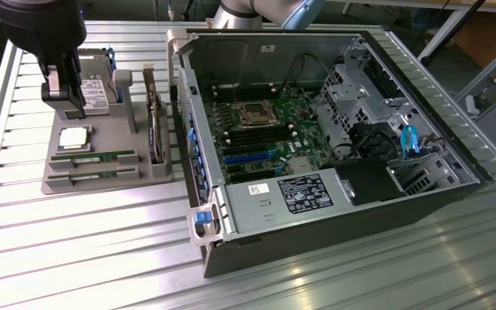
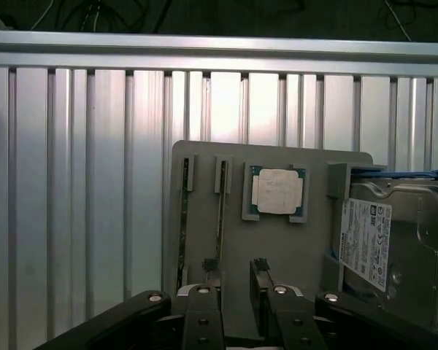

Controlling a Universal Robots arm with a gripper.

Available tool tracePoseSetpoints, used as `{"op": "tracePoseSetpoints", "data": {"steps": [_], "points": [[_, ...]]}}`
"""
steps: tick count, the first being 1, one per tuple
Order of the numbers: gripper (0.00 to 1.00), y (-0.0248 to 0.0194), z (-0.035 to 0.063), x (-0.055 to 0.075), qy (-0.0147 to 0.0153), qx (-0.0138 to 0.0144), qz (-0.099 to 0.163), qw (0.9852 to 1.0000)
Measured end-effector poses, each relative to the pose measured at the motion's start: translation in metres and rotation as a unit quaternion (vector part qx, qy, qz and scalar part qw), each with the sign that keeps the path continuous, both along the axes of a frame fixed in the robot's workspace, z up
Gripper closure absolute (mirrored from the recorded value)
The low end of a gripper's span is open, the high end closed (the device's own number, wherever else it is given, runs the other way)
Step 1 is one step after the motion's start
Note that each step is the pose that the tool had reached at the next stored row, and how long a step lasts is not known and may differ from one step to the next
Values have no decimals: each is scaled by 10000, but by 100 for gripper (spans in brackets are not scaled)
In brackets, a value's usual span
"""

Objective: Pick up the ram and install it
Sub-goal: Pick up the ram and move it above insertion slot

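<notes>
Two slim green ram sticks (image 1: 93, 157) (image 1: 93, 174) lie edge-up in slots of a grey holder (image 1: 110, 184) at the exterior view's left. In the wrist view the sticks show edge-on as thin dark strips (image 2: 184, 226) (image 2: 220, 226) on the holder (image 2: 204, 168). My gripper (image 1: 65, 103) hangs above the holder, near the ram sticks. It is open (image 2: 235, 270) with nothing between its fingers (image 2: 210, 271). The fingertips are still well above the ram sticks.
The holder also carries a square silver processor (image 1: 74, 137) (image 2: 277, 191), the hard drive (image 2: 394, 248) and a dark expansion card (image 1: 155, 123) standing on edge. The open computer case (image 1: 454, 187) lies to the exterior view's right, with its motherboard (image 1: 274, 129) showing. All rest on a ribbed aluminium table (image 1: 101, 258).
</notes>
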State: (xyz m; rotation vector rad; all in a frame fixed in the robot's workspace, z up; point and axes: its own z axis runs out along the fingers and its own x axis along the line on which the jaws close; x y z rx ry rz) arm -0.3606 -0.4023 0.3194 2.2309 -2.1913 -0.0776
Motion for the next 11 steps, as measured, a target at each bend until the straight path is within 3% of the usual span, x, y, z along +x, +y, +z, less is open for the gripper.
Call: {"op": "tracePoseSetpoints", "data": {"steps": [11], "points": [[71,-1,-254,-3,0,0,0,10000]]}}
